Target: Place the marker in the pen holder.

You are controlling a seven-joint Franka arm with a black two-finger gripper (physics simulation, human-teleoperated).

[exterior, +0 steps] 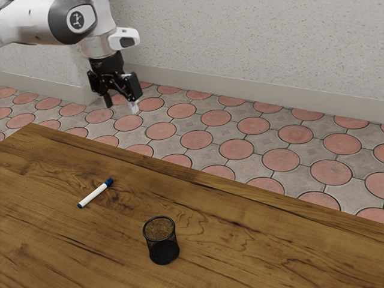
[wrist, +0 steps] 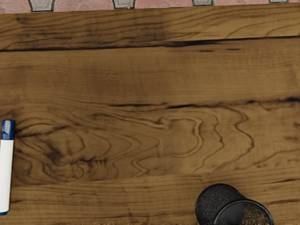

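My gripper (exterior: 120, 104) hangs open high up in the exterior view's upper left, its fingers spread with nothing between them, well clear of marker and holder. The white marker (exterior: 94, 194) with a blue cap lies flat on the wooden table; in the wrist view the marker (wrist: 5, 171) is cut off by the picture's edge. A black mesh pen holder (exterior: 162, 241) stands upright, apart from the marker and near the exterior view's bottom middle. In the wrist view part of the pen holder (wrist: 218, 202) shows, with its round rim.
The wooden table (exterior: 252, 231) has its long edge running across the exterior view. Beyond that edge lies a floor of reddish round tiles (exterior: 236, 149), and a pale wall (exterior: 258, 48) rises behind it.
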